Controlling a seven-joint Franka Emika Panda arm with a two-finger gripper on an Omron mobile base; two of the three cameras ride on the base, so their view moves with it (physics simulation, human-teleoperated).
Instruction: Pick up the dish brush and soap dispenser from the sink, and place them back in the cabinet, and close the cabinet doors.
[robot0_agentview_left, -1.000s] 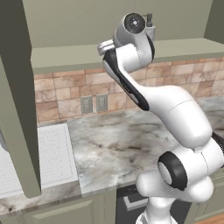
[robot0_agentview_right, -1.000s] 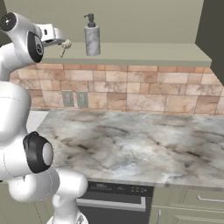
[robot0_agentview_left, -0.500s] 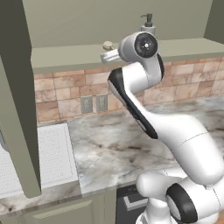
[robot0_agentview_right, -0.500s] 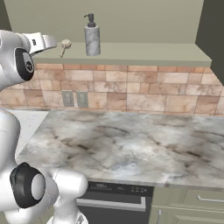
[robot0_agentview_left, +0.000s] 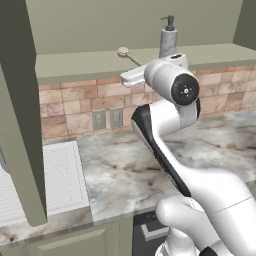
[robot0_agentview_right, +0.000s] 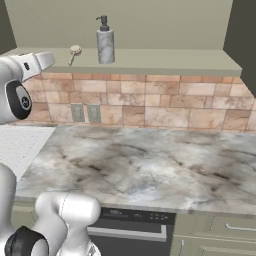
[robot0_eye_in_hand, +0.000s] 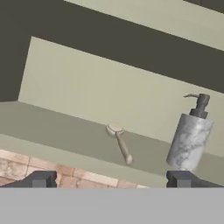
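The dish brush (robot0_eye_in_hand: 119, 141) lies on the open cabinet's shelf (robot0_eye_in_hand: 52, 131), head to the back; it also shows as dish brush (robot0_agentview_left: 126, 53) and dish brush (robot0_agentview_right: 74, 52). The soap dispenser (robot0_eye_in_hand: 190, 138) stands upright to its right, seen too as soap dispenser (robot0_agentview_left: 168, 41) and soap dispenser (robot0_agentview_right: 105, 42). My gripper (robot0_eye_in_hand: 110, 180) is open and empty, drawn back in front of the shelf edge and about level with it, apart from both. The hand (robot0_agentview_left: 132, 77) sits in front of the shelf lip. The left cabinet door (robot0_agentview_left: 20, 120) hangs open. The sink shows its ribbed drainboard (robot0_agentview_left: 55, 172).
A marbled counter (robot0_agentview_right: 150, 165) runs under the cabinet, with a tiled backsplash and wall outlets (robot0_agentview_left: 107, 119). The right cabinet door (robot0_agentview_right: 244, 35) stands open at the far right. An oven front (robot0_agentview_right: 130, 225) is below the counter.
The hand has drawn back and down from the shelf, away from the brush, which stays lying there. The jaws stayed open. The soap dispenser has not moved.
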